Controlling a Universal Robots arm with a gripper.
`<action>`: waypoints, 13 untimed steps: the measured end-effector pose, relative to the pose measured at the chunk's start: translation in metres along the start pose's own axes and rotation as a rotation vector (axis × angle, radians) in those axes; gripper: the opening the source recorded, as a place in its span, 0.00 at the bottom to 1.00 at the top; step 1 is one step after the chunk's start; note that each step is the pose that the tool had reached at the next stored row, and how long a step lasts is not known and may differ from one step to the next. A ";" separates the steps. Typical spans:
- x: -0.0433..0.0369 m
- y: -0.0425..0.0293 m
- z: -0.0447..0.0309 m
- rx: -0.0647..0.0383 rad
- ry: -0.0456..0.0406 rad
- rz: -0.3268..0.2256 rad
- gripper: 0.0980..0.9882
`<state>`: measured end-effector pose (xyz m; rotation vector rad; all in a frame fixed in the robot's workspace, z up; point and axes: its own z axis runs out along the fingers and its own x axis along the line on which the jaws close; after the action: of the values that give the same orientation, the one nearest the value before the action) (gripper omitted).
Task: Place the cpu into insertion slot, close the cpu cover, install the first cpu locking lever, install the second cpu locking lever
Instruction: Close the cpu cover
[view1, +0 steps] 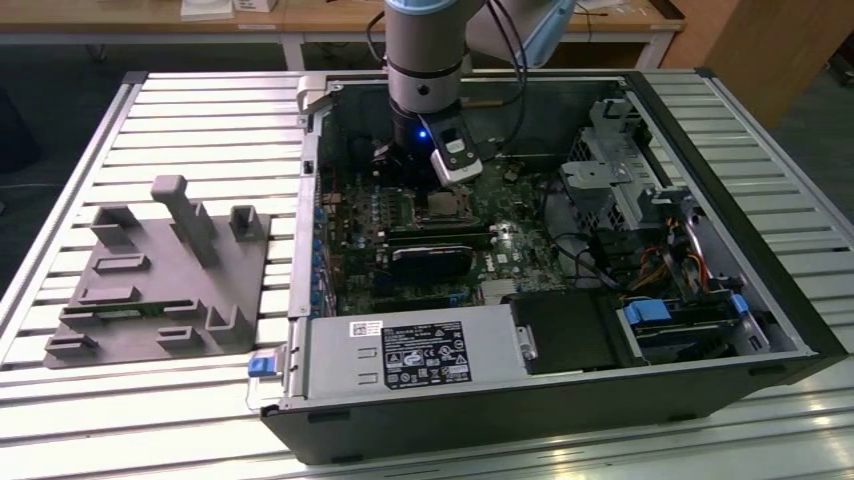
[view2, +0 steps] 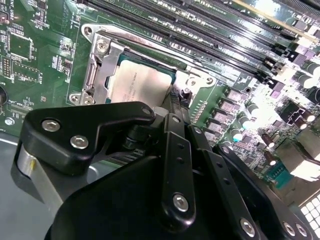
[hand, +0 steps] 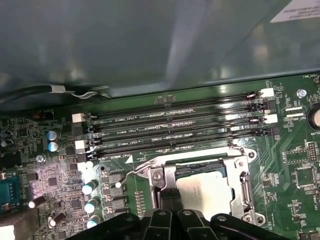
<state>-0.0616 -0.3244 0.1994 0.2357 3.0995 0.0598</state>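
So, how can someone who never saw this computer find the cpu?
Look inside the open computer case, at the green motherboard under the hand. Beside the long black memory slots lies a square silver cpu cover, and the cpu shows through its opening: the only flat, pale grey metal square there.

The exterior view stands high and well back at the 6 o'clock side of the open computer case (view1: 534, 420). It looks steeply down over the whole case and the slatted worktop (view1: 200, 110), with the arm (view1: 424, 60) at 12 o'clock. Both wrist views ride close above the green motherboard (hand: 295, 165), looking obliquely down at it from differing angles. They share the insertion slot (hand: 244, 182), the cpu (view2: 140, 82) and the memory slots (hand: 175, 130) beyond it. In the exterior view that slot lies toward 10 o'clock of the case's middle.
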 end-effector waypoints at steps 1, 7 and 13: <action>-0.0003 0.0001 0.0002 0.000 -0.0003 0.000 0.01; -0.0007 0.0001 -0.0005 0.000 0.0003 0.000 0.01; -0.0010 0.0005 -0.0087 0.000 -0.0001 0.000 0.01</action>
<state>-0.0608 -0.3244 0.2081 0.2356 3.0994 0.0597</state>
